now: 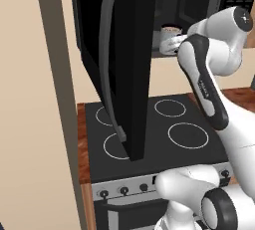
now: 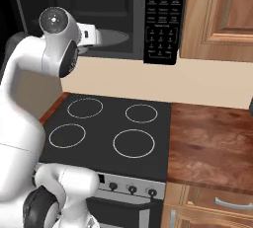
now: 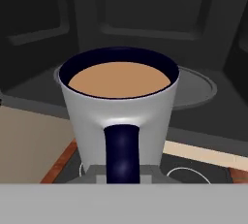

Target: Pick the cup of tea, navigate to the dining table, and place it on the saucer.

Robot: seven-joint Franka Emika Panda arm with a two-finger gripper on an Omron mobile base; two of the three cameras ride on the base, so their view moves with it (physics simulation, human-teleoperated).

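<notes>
The cup of tea (image 3: 120, 106) is a grey mug with a dark rim and light-brown liquid, and its dark handle (image 3: 122, 151) faces the hand camera. My gripper (image 3: 122, 173) is shut on that handle and holds the cup upright, just in front of the open microwave. From the left base view the cup (image 1: 168, 36) shows at the microwave's mouth, with the gripper (image 1: 176, 43) right beside it. The dining table and the saucer are out of view.
The microwave's black door (image 1: 124, 55) swings out wide to the left of the arm. Behind the cup lies its grey turntable (image 3: 196, 87). A black stove (image 2: 108, 128) sits below, with a wooden counter (image 2: 212, 143) to its right and a wall cabinet (image 2: 220, 10) above that.
</notes>
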